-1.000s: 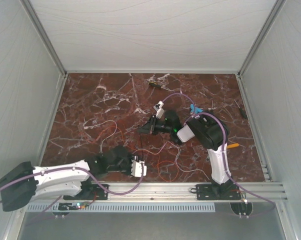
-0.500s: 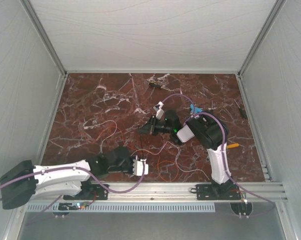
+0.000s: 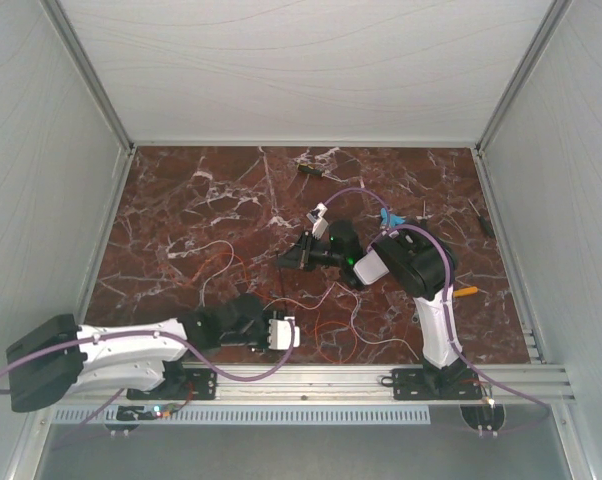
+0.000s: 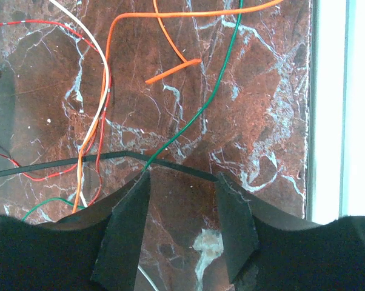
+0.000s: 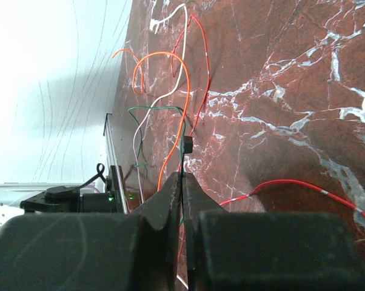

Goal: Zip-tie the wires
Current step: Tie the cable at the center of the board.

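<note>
Left wrist: left claw (image 4: 183,177) apart, tips against black strip (image 4: 61,165) crossing wires (image 4: 105,85), poised to pinch. Right wrist: right claw (image 5: 182,177) together, likely anchoring wires; contents unclear.

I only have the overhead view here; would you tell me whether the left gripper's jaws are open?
Observer: Yes. The left wrist view shows the left gripper open, with nothing held.
Operator: Thank you. Where is the black strip relative to it?
Observer: The black strip lies across the table just in front of both fingertips, not between them.
Operator: And is the right gripper holding anything?
Observer: The right gripper is shut, and the strip appears pinched in it, with its small head poking out past the tips.
</note>
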{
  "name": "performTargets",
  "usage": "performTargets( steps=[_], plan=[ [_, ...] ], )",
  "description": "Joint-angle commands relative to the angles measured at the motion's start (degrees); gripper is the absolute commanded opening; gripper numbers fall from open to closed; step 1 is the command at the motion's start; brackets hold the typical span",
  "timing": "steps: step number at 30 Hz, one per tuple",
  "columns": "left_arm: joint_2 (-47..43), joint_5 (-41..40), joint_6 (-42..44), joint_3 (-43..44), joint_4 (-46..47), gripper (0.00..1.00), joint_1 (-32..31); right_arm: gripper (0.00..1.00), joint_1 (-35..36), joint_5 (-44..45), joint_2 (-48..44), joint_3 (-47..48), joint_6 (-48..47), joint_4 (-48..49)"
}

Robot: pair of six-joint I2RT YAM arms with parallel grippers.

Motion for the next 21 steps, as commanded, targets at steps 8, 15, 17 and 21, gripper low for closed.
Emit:
performTargets(
  steps=[8, 15, 17, 21],
  plan=[
    [4.0, -0.9, -1.6, 3.4, 5.5, 0.38, -0.5, 0.00, -0.3, -0.9, 0.8, 0.9, 0.9, 2.0],
    [6.3, -2.5, -1.4, 3.8, 6.9, 0.28, -0.7, 0.00, -0.3, -1.2, 1.0, 1.1, 1.2, 2.0],
    [6.0, -2.7, -1.5, 3.7, 7.3, 0.22, -0.7, 0.00, -0.3, -1.3, 1.1, 1.1, 1.3, 2.0],
    [5.9, -3.9, -0.7, 4.5, 6.8, 0.00, -0.7, 0.00, -0.2, -1.4, 1.1, 1.1, 1.4, 2.1]
  ],
)
